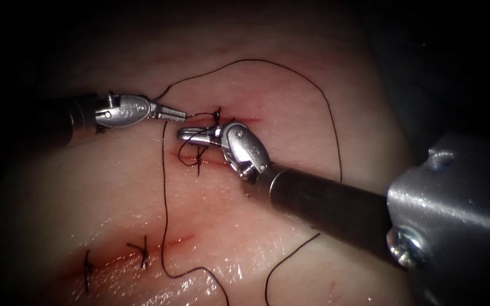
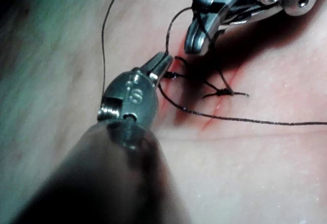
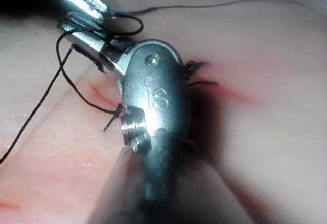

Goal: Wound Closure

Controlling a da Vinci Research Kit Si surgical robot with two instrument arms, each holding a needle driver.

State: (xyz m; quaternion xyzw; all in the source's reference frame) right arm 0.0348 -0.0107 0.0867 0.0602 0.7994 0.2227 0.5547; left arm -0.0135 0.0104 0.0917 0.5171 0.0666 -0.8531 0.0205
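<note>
On the tissue [image 1: 290,107], the short red cut [image 1: 239,120] carries a knotted stitch [image 1: 218,113], and a second one [image 1: 199,160] sits lower. My left tool [image 1: 180,115] comes in from the left and is shut on the long thread [image 2: 173,74] that leads to the lower knot. Just below the left tool, my right tool [image 1: 184,134] lies across the cut with its jaws shut. A turn of thread [image 3: 127,29] is looped around those jaws. I see the left tool's jaws [image 2: 162,60] close to the right tool [image 2: 196,40].
The long thread [image 1: 319,90] arcs over the tissue to the right and runs under the right shaft [image 1: 324,201]. Another strand [image 1: 164,204] trails down toward the front. A second cut [image 1: 137,255] at the lower left holds two finished stitches.
</note>
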